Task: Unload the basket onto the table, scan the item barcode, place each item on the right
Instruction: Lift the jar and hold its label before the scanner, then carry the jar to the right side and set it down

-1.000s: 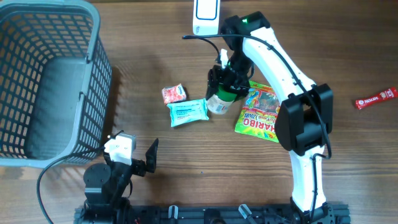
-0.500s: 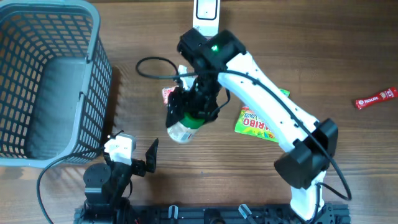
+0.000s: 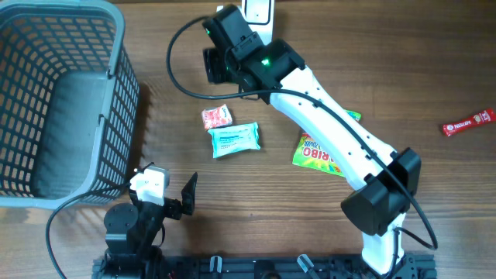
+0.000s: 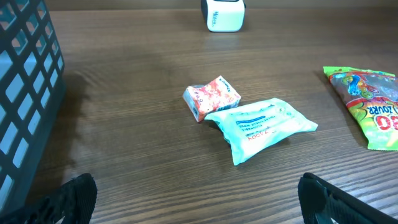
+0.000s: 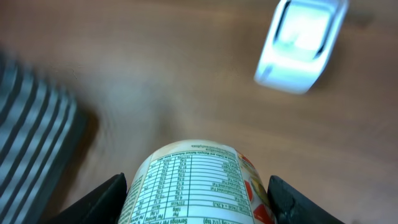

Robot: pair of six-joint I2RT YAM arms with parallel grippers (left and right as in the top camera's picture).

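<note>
— Overhead, what's listed?
— Grey basket [image 3: 124, 77] at left. White scanner [image 3: 256, 14] at the far edge, with the right arm reaching just beside it and its load hidden underneath. Mid-table: red packet [image 3: 216, 116], tissue pack [image 3: 235, 140], sweets bag [image 3: 319, 151]. Red bar [image 3: 468, 122] far right.
— Left wrist?
— Left gripper [image 4: 199, 202], fingers wide apart, nothing between them. Packet and tissue pack lie beyond it.
— Right wrist?
— Right gripper [image 5: 198, 205] clamped on a bottle [image 5: 189, 174], printed label facing up. The scanner is beyond it to the right, not touching.

Mock shop checkout, shopping basket [image 3: 126, 97], barcode scanner [image 3: 257, 12], sweets bag [image 3: 322, 151], wooden table [image 3: 442, 201]
</note>
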